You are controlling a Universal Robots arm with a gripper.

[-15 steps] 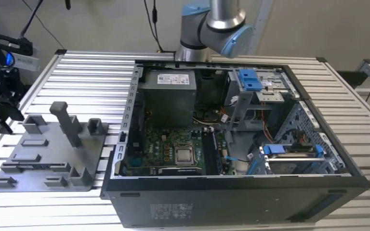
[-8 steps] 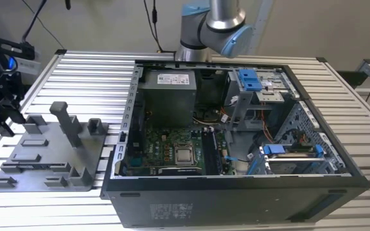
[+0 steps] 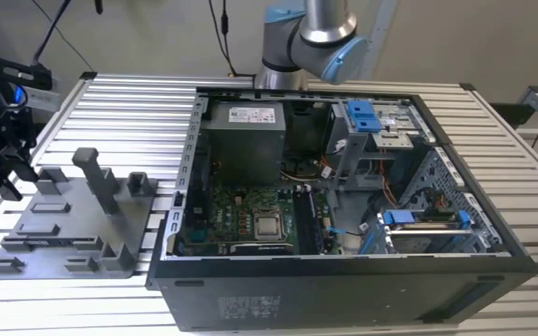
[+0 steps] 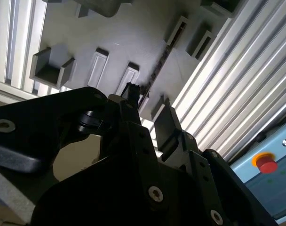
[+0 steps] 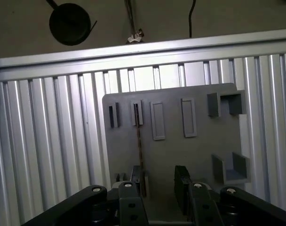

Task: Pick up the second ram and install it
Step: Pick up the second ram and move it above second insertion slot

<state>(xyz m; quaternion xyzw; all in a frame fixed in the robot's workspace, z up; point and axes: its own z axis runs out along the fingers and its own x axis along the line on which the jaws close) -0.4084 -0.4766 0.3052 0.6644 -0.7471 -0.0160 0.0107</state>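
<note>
Two fingers point(image 5: 181, 181) of my claw point(image 5: 159, 184) stand spread apart, pinching nothing, above the grey tray point(image 5: 180, 155) on the ribbed metal table point(image 5: 49, 150). The second ram point(image 5: 139, 141) stands on its thin edge in the tray, its far end seated in a narrow slot, its near end running down toward one of my fingers. It looks to pass just beside that finger, though I cannot tell if they touch. In the second wrist view the same dark stick point(image 4: 155, 69) runs slantwise across the tray toward my claw point(image 4: 150, 107). In the exterior view the tray point(image 3: 82, 234) lies to the exterior view's left of the open computer case point(image 3: 344, 210), well apart from the motherboard point(image 3: 241, 217) inside it.
</note>
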